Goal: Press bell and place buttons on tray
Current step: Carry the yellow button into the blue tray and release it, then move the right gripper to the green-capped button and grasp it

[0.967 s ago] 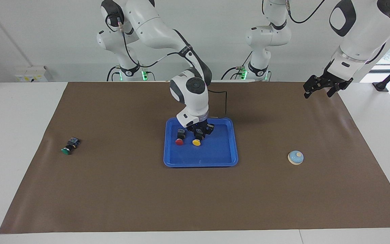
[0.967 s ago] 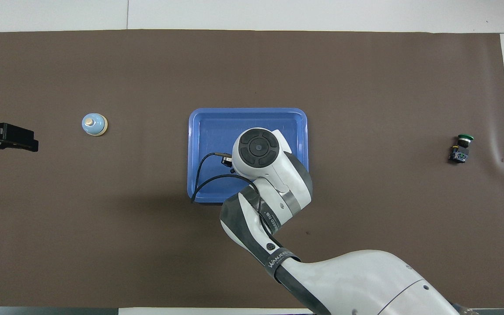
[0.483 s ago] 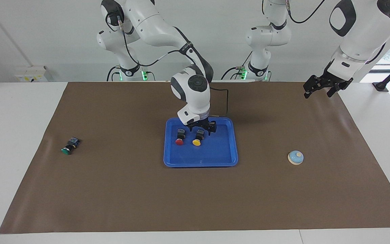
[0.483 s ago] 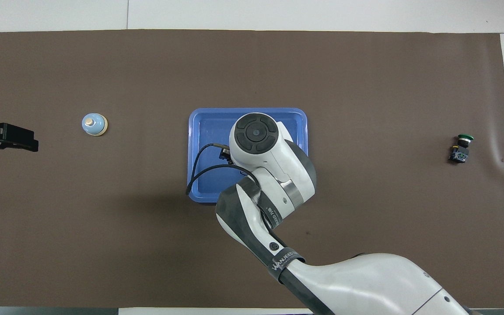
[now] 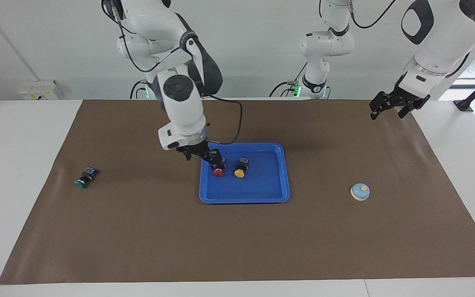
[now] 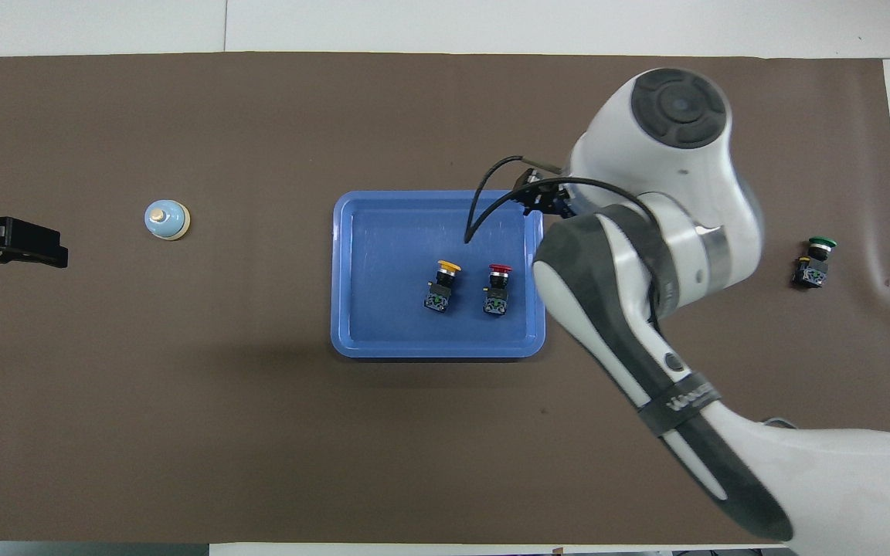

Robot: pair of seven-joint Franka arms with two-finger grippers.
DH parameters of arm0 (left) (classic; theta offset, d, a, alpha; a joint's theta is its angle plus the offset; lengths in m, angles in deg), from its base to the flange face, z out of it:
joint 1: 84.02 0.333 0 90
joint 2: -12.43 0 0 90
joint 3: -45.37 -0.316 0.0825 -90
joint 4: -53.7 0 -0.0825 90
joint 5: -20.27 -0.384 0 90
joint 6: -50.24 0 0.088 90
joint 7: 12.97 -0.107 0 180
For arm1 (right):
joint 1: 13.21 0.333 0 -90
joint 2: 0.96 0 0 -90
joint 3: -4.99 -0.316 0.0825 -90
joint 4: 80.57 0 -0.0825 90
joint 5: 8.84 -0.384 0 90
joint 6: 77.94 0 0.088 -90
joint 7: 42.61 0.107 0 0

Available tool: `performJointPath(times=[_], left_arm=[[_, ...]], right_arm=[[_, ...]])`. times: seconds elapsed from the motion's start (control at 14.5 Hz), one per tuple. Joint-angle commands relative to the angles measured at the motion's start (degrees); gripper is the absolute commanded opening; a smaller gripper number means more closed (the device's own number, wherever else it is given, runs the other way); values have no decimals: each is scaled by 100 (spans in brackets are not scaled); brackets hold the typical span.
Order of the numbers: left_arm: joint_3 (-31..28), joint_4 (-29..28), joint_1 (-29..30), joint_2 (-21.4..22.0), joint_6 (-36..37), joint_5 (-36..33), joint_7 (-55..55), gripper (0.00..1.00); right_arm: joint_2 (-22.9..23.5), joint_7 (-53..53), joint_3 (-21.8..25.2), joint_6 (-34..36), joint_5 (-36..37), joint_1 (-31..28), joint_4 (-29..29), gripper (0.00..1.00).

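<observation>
Two of the three buttons already lie in the tray (image 5: pixel 262 198): the red button (image 5: pixel 218 173) and the yellow button (image 5: pixel 239 173) rest side by side on its blue floor, near the rim that is closer to the robots, with their caps pointing away from the robots. One button is left outside, the green button (image 5: pixel 81 184), which lies on its side on the brown mat (image 5: pixel 237 247) that covers the tabletop, well apart from the tray and toward the right arm's end. The right hand (image 5: pixel 204 156) is in the air over the tray's edge at that same end, well above the red button and off to its side; its fingers stand apart and it holds nothing. I judge that this arm must now go to the green one, so the placing part of the task is about two thirds done. The bell (image 5: pixel 360 192) stands on the mat toward the left arm's end, well apart from the tray, and nothing touches it; whether it has been pressed, the pictures cannot say. The left hand (image 5: pixel 394 105) waits in the air over the mat's edge at its own end, empty, with fingers apart too.
</observation>
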Motion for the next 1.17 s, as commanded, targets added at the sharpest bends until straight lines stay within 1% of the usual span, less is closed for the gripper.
performJointPath(times=[0.0, 0.14, 0.21, 0.35, 0.48, 0.55, 0.76, 0.9, 1.1], left_arm=[[-15, 61, -15, -6, 108, -68, 31, 100], [-15, 61, -15, -6, 108, -68, 31, 100], [-15, 61, -15, -6, 108, -68, 31, 100], [-15, 61, -15, -6, 108, -68, 31, 100], [-15, 61, -15, -6, 108, -68, 31, 100], [-15, 61, -15, -6, 108, -68, 31, 100], [-15, 61, -15, -6, 108, -68, 31, 100], [-15, 61, -15, -6, 108, -68, 31, 100], [-15, 61, -15, -6, 108, -68, 31, 100]], right_arm=[[-139, -1083, -68, 206, -8, -800, -63, 100], [-139, -1874, -59, 189, 71, -1311, -124, 100], [-148, -2148, -51, 189, 263, -1539, -177, 100], [-200, -2465, -51, 119, 598, -1961, -370, 100], [-314, -2598, -51, -82, 730, -2287, -703, 100], [-402, -2599, -51, -336, 818, -2454, -983, 100], [-595, -2590, -51, -1486, 1038, -2849, -1958, 100], [-736, -2590, -51, -1971, 1047, -3061, -2487, 100], [-632, -2598, -59, -2079, 1047, -3342, -2568, 100]])
